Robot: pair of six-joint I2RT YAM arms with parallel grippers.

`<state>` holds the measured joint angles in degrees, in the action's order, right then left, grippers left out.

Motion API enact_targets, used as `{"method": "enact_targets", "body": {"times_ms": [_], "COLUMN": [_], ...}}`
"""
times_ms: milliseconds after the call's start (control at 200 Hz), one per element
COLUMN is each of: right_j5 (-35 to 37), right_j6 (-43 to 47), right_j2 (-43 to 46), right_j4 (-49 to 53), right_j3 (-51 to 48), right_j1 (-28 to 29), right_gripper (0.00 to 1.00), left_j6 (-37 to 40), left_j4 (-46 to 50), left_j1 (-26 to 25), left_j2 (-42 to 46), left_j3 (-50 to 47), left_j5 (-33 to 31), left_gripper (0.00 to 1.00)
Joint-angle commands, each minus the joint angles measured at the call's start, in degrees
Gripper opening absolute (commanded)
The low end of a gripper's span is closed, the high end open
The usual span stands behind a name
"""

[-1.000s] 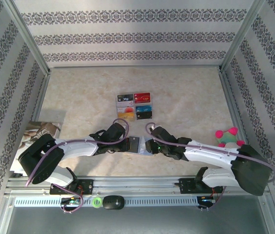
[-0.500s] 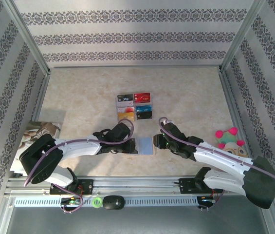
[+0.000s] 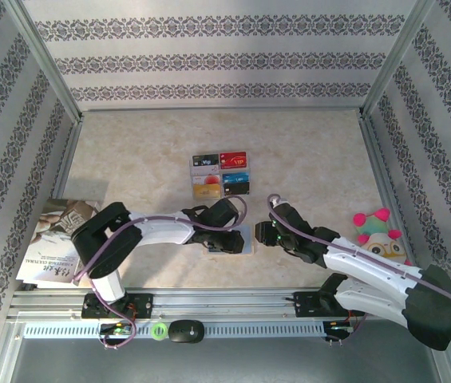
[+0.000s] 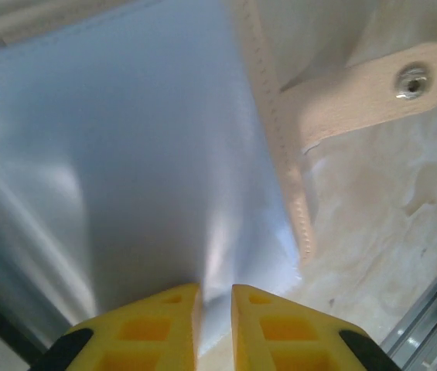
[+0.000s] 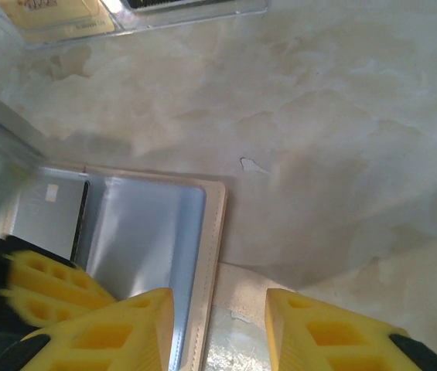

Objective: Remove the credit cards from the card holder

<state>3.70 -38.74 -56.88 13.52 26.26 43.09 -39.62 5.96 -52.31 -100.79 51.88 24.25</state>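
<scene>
Tan card holder [image 3: 246, 239] now lies flat and open on the table [image 3: 305, 159], low centre of the top view, just below the grid of cards [image 3: 221, 175]. A second ago both arms had it between them. Since then the right fingers [image 3: 262, 233] have backed off to its right and the left fingers [image 3: 227, 239] have slid over it.

Left wrist: fingers nearly together at the edge of the grey-blue panel [image 4: 125, 154], strap tab [image 4: 373, 89] upper right. Gripping or just touching, I can't tell.

Right wrist: fingers apart, nothing in them, holder at lower left. My guess is the next card pull hasn't started yet.
</scene>
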Motion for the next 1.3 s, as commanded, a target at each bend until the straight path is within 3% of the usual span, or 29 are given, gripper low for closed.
{"method": "enact_targets", "body": {"times_ms": [0,150,250,395,555,834,1004,1294], "right_j5": [0.2,-1.0,-4.0,-14.8,-22.3,-17.4,-10.7,-11.0], "right_j6": [-0.2,-0.2,0.8,2.7,3.0,-1.7,-4.1,2.7], "right_j2": [2.0,2.6,2.0,-1.8,-8.6,-19.4,-18.6,-10.7], "right_j4": [0.4,-0.3,-1.9,-6.7,-10.8,-9.4,-5.0,-2.4], "right_j3": [-1.6,-1.8,-1.1,1.1,3.7,3.5,-0.3,4.9], "right_j1": [-0.9,-1.6,-1.6,-1.6,0.0,0.9,0.2,2.0], "right_gripper": [0.37,0.37,0.38,0.34,0.25,0.13,0.13,0.17], "left_j6": [1.3,1.3,1.1,-1.5,-0.8,-0.4,-1.2,-0.9], "left_j4": [-1.3,-0.6,-2.2,-6.2,-2.6,-1.7,-2.9,-1.9], "left_j1": [-1.0,-0.9,-0.5,1.3,3.2,5.6,6.2,6.7], "left_j2": [-2.2,-3.0,3.7,14.7,18.9,15.9,13.7,17.3], "left_j3": [1.6,1.6,-1.0,-7.3,-11.1,-13.7,-15.3,-15.8], "left_j5": [5.8,5.8,1.8,-5.6,-12.8,-16.3,-14.2,-14.3], "left_gripper": [0.19,0.18,0.29,0.42,0.41,0.39,0.34,0.35]}}
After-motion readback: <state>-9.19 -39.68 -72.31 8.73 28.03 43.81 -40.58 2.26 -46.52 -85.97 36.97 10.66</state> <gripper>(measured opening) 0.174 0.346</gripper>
